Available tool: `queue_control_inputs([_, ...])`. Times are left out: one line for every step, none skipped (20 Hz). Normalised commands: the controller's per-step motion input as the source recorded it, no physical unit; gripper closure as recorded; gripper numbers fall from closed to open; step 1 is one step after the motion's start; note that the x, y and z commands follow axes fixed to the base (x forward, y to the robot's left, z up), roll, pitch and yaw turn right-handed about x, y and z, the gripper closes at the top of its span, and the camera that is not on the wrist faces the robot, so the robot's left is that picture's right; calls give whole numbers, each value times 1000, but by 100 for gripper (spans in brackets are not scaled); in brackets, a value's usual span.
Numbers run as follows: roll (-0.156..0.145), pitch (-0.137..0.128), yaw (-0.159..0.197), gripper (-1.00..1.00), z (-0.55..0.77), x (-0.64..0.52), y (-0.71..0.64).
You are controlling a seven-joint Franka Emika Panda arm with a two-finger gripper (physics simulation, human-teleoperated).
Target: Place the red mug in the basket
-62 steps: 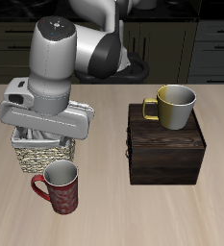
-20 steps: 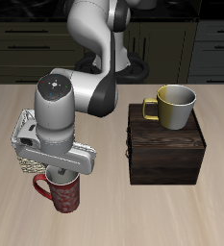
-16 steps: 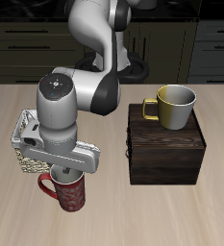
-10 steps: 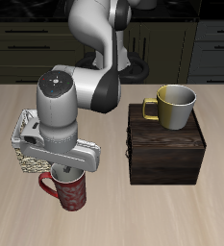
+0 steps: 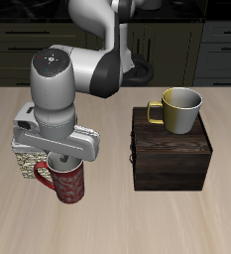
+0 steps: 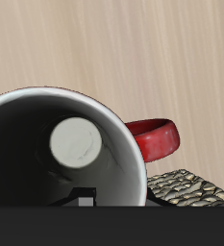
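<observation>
The red mug [image 5: 64, 182], dark red with a loop handle [image 6: 153, 137] and a pale grey inside [image 6: 61, 144], hangs from my gripper [image 5: 60, 161], held just above the table near its front edge. The gripper is shut on the mug's rim; one fingertip [image 6: 85, 199] shows inside the rim in the wrist view. The woven basket [image 5: 27, 160] stands just behind the mug and is mostly hidden by my hand and arm. A corner of its wicker wall [image 6: 192, 186] shows beside the mug in the wrist view.
A dark wooden box [image 5: 173, 157] stands beside the mug and the basket, with a yellow mug [image 5: 181, 107] on top of it. Dark cabinets run behind the table's back edge.
The gripper came down from above the basket to the red mug and shut on its rim. In the last half second it has lifted the mug and moved it toward the basket.
</observation>
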Motion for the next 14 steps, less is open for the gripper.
queue_control_inputs([-27,-46,31,100,391,-194,-22])
queue_control_inputs([23,-65,86,100,433,-300,-24])
queue_control_inputs([-44,-56,89,100,420,-264,-11])
queue_control_inputs([8,-63,24,100,465,-309,-34])
queue_control_inputs([-36,-100,123,100,540,-309,-70])
queue_control_inputs([0,0,0,100,-12,-78,-123])
queue_control_inputs([-4,-93,-31,100,983,-381,-191])
queue_control_inputs([21,-58,1,100,505,-281,-51])
queue_control_inputs([0,0,0,100,-24,-90,-117])
queue_control_inputs([29,-105,99,100,545,-252,-63])
queue_control_inputs([-64,-114,-3,100,1158,-402,-235])
queue_control_inputs([0,0,0,100,-10,-26,-54])
queue_control_inputs([3,-74,32,100,539,-236,-143])
queue_control_inputs([-71,-78,34,100,570,-240,-217])
